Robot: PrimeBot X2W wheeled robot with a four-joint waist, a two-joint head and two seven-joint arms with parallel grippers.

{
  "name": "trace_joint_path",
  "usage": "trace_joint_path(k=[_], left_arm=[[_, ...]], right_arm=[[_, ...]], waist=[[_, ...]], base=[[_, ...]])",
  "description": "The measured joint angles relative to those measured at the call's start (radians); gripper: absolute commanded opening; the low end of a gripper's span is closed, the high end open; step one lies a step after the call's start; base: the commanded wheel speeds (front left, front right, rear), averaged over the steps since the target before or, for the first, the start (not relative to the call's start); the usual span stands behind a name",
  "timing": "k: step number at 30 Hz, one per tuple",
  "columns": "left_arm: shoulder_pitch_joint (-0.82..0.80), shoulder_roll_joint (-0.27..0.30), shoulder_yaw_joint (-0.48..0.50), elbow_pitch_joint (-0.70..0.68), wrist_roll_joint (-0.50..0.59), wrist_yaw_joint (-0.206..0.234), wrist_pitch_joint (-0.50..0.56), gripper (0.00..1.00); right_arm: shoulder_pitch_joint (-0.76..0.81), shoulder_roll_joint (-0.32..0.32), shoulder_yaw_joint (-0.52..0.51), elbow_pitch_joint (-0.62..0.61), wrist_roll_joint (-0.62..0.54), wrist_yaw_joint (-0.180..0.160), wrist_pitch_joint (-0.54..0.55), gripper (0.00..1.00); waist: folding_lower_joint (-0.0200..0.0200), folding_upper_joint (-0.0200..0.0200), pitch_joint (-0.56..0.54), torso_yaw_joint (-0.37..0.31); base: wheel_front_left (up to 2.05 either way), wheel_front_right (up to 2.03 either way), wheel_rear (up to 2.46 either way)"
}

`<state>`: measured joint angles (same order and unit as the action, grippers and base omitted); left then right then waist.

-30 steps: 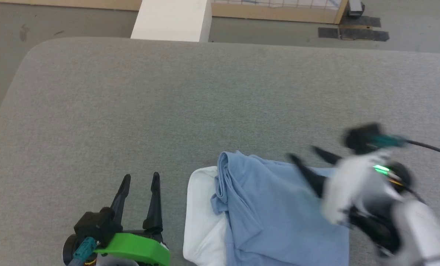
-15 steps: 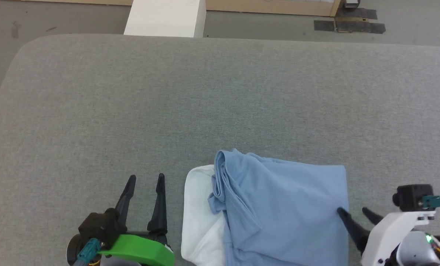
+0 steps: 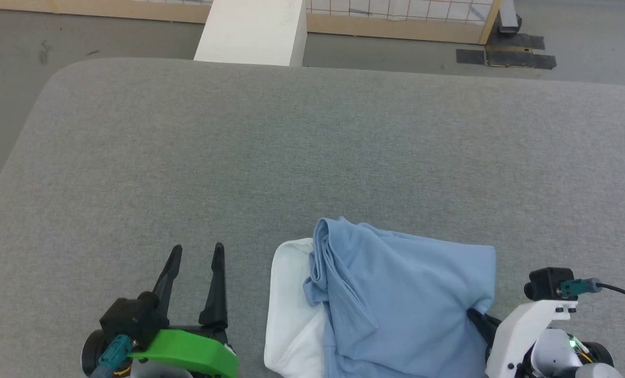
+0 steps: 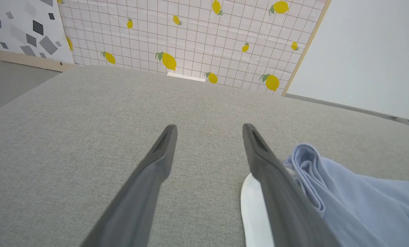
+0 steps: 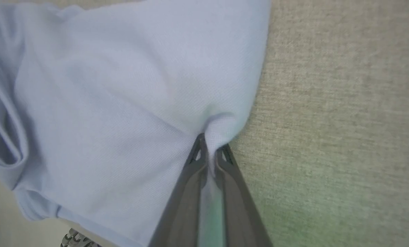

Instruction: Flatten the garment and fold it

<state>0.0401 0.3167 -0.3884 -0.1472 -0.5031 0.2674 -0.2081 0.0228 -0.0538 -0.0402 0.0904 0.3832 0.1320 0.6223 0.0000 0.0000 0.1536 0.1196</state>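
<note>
Right pincer (image 5: 212, 144) clamps garment (image 5: 122, 85) edge; left pincer (image 4: 209, 126) spread wide

Lower left of the head view: the left gripper (image 3: 198, 247) has two long black fingers (image 3: 215, 283) tapering to points, a bright green curved cover (image 3: 186, 353), a black left camera block (image 3: 131, 316) and a teal left plug (image 3: 114, 350). Lower right: the right gripper (image 5: 213, 141) wears a white bracket (image 3: 522, 328) with small dark screws, a black right camera block (image 3: 546, 283), a teal right plug (image 3: 574, 286), a thin black cable (image 3: 622, 295) and a green light (image 3: 572, 344)
</note>
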Motion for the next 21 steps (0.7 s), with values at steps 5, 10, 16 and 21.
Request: trace_joint_path(k=[5,10,16,21], left_arm=[[0.001,0.001,-0.001,-0.013,0.000,0.008,0.002,1.00],[0.000,0.001,-0.005,-0.018,0.000,0.011,0.004,1.00],[-0.003,0.002,-0.006,-0.018,0.001,0.011,0.005,1.00],[-0.022,0.009,-0.007,-0.019,0.011,0.011,0.013,1.00]], right_arm=[[-0.039,0.002,0.007,0.026,0.002,0.000,-0.029,0.00],[-0.102,-0.026,0.003,0.027,-0.019,0.000,-0.026,0.00],[-0.175,-0.119,0.002,0.024,-0.038,0.000,0.006,0.00],[-0.273,-0.256,0.012,0.032,-0.054,0.000,0.030,0.00]], waist=[[0.0000,0.0000,-0.007,-0.026],[0.0000,0.0000,-0.010,-0.069],[0.0000,0.0000,-0.004,-0.132],[0.0000,0.0000,0.011,-0.220]], base=[[0.00,0.00,0.00],[0.00,0.00,0.00],[0.00,0.00,0.00],[0.00,0.00,0.00]])
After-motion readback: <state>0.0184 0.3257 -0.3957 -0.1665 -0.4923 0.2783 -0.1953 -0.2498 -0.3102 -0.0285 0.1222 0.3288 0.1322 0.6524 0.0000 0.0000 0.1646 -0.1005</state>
